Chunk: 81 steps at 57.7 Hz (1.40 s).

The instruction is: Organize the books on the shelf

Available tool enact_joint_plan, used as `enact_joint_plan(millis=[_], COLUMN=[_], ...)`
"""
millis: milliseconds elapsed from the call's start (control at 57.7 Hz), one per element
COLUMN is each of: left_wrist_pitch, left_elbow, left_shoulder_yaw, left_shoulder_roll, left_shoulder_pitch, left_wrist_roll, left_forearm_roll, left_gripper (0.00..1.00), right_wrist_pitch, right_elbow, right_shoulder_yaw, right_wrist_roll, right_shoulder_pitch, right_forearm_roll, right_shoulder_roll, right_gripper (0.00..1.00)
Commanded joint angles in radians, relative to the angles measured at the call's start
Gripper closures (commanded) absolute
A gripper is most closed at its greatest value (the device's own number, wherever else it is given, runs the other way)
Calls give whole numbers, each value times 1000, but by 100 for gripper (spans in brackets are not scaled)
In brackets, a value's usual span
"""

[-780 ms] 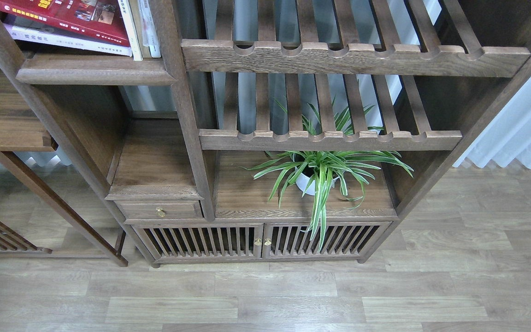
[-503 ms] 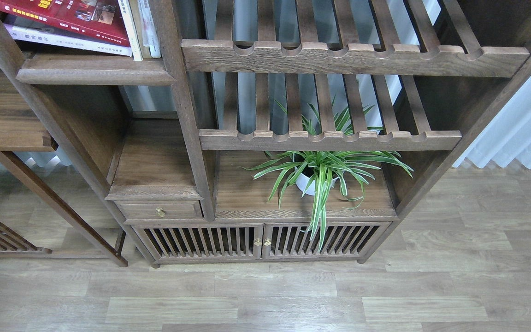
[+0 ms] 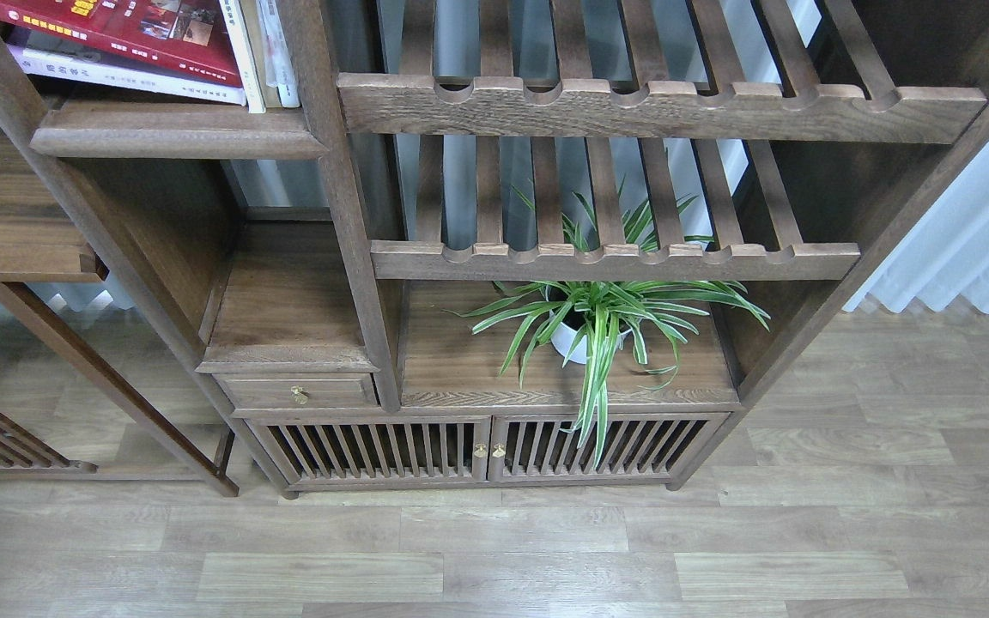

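Observation:
The dark-brown wooden shelf (image 3: 331,215) fills the upper view. On its top-left board (image 3: 177,129) lies a red book (image 3: 117,34) with yellow lettering and photos, on top of a white book (image 3: 125,79). A few thin pale-spined books (image 3: 267,51) stand to their right, against the shelf post. Two notched slatted racks (image 3: 658,107) take up the right half. A brass-knobbed drawer (image 3: 299,393) and slatted doors (image 3: 486,448) sit at the bottom. Neither of my grippers nor arms shows in the head view.
A green spider plant in a white pot (image 3: 602,322) stands on the lower right board. A separate lower brown wooden piece (image 3: 5,223) stands at the left. Pale curtain (image 3: 967,232) hangs at the right. Grey wood floor (image 3: 494,549) lies in front.

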Motion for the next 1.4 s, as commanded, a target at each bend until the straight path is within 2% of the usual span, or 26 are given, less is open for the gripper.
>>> enact_joint_plan(millis=[0, 139, 312, 1387], left_wrist_pitch=[2, 2, 2, 2], left_elbow=[130, 130, 130, 130], left_shoulder_yaw=[124, 233, 296, 299], left_shoulder_roll=[0, 0, 0, 0], left_shoulder_pitch=[7, 33, 57, 59], left_wrist_roll=[-1, -1, 1, 1], left_forearm_roll=[83, 212, 321, 332], left_gripper=[0, 0, 0, 0], right_wrist_pitch=[1, 1, 1, 1], right_elbow=[0, 0, 0, 0], right_shoulder_yaw=[-226, -381, -419, -419], right_wrist_roll=[0, 0, 0, 0], right_shoulder_pitch=[84, 138, 139, 138], right_forearm_roll=[-5, -5, -5, -5], right_shoulder_roll=[0, 0, 0, 0], right_gripper=[1, 1, 1, 1])
